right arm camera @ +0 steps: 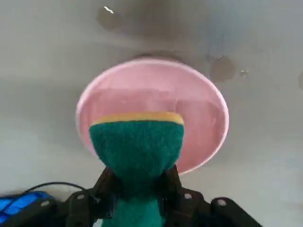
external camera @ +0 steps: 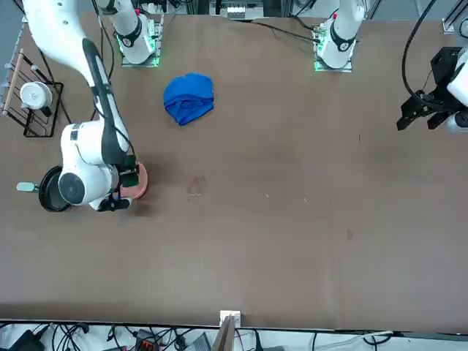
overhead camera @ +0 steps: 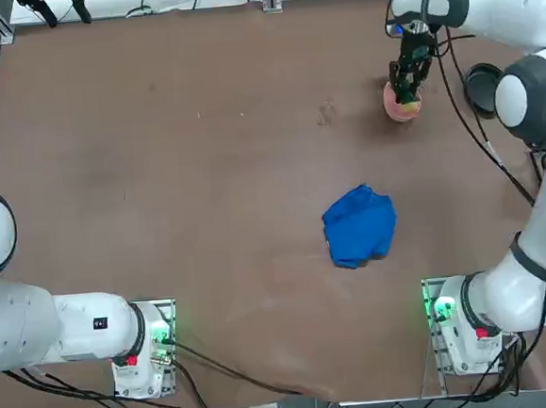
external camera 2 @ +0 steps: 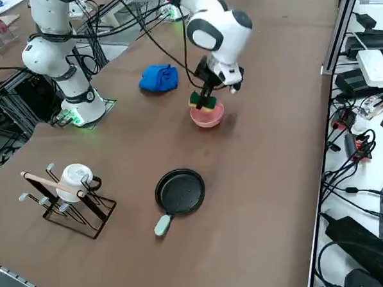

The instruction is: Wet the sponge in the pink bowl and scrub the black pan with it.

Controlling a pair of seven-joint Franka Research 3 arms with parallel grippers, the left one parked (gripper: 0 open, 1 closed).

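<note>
Fingers (right arm camera: 106, 187) of the right gripper (right arm camera: 137, 189) pinch the sponge (right arm camera: 137, 146) tight, green face toward the wrist camera, yellow edge farthest out. Its wrist points down, holding the sponge just over the pink bowl (external camera 2: 207, 116), whose inside looks bare. Off to the arm's right the black pan (external camera 2: 180, 191) sits apart, nothing in it.

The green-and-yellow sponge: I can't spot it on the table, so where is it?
The green-and-yellow sponge is off the table, pinched in the right gripper just above the small pale-pink bowl, with the round black frying pan lying apart from them.
</note>
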